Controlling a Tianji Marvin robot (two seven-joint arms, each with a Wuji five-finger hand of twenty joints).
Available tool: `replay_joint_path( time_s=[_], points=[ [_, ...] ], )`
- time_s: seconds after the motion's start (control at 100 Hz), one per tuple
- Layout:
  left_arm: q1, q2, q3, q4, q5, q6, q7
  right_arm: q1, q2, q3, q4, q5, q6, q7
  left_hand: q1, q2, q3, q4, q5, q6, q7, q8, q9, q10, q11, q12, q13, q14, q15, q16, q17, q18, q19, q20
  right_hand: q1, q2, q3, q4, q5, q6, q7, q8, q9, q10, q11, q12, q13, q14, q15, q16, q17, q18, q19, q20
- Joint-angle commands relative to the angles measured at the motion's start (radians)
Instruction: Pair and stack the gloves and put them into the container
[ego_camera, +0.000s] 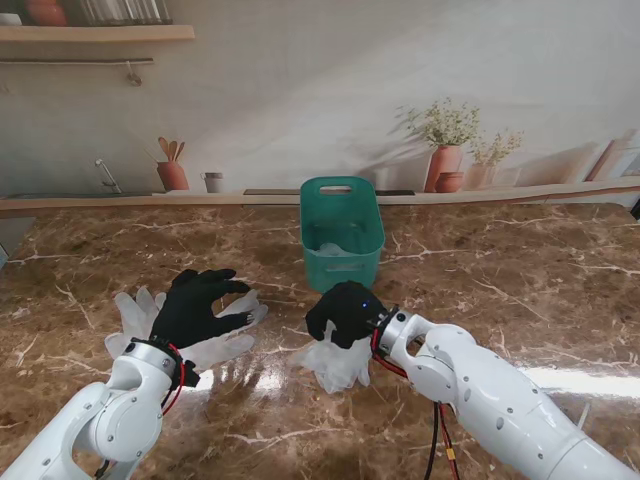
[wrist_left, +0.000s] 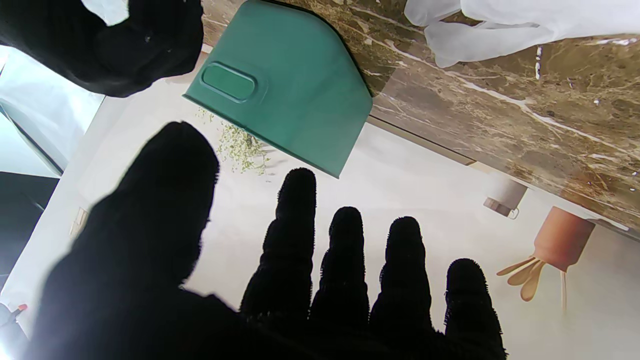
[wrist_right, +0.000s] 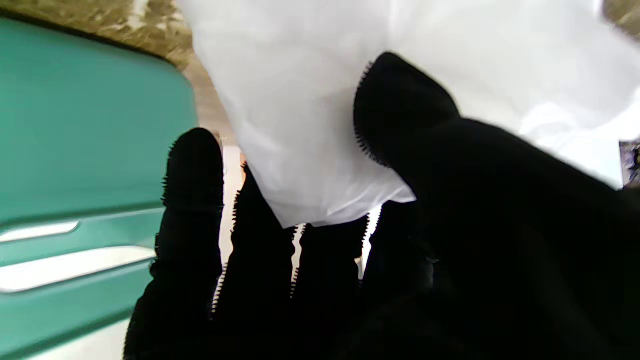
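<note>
A teal container (ego_camera: 342, 231) stands at the table's middle, with something pale inside it. My right hand (ego_camera: 345, 312), in a black cover, is shut on a white glove (ego_camera: 335, 365) just in front of the container; the right wrist view shows the glove (wrist_right: 320, 125) pinched between thumb and fingers (wrist_right: 192, 200), the container (wrist_right: 85, 150) beside them. My left hand (ego_camera: 200, 305) is spread open over white gloves (ego_camera: 225, 345) lying flat on the table at the left. In the left wrist view its fingers (wrist_left: 345, 260) are apart, with the container (wrist_left: 290, 95) and a glove (wrist_left: 500, 25) beyond.
The brown marble table (ego_camera: 520, 290) extends to the right. A ledge (ego_camera: 120, 203) runs along its far edge, backed by a wall printed with pots and plants. A red cable (ego_camera: 440, 430) hangs from my right forearm.
</note>
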Motion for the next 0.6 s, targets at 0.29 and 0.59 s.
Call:
replay_joint_path(
  time_s=[0.29,0.59],
  points=[
    [-0.007,0.0,0.02,0.014,-0.005,-0.004,0.003,-0.144,0.042,0.108,-0.008,-0.113,-0.037,-0.093,0.017,0.04,-0.031,0.025,0.012,-0.019,0.004,0.01,0.002,-0.018,-0.021,-0.011,-0.007,-0.041,-0.032,-0.009,-0.019,0.0,-0.041,0.013,0.004,-0.057,0.037,-0.045,0.047,-0.033,0.02,0.022,0.034,-0.036,0.006,0.032,-0.014,-0.034,-0.016,0.024,-0.049,-0.012,0.003,-0.012],
    [-0.012,0.001,0.022,0.017,-0.005,-0.01,0.003,-0.221,0.054,0.193,-0.044,-0.099,-0.047,0.029,0.021,0.04,-0.029,0.026,0.011,-0.017,0.003,0.009,0.003,-0.017,-0.019,-0.011,-0.006,-0.041,-0.031,-0.009,-0.017,-0.001,-0.042,0.016,-0.148,-0.063,0.034,-0.076,-0.019,-0.034,0.019,-0.026,-0.293,0.02,-0.12,-0.146,-0.425,-0.063,-0.185,-0.114,-0.251,-0.044,-0.125,0.014]
  ],
)
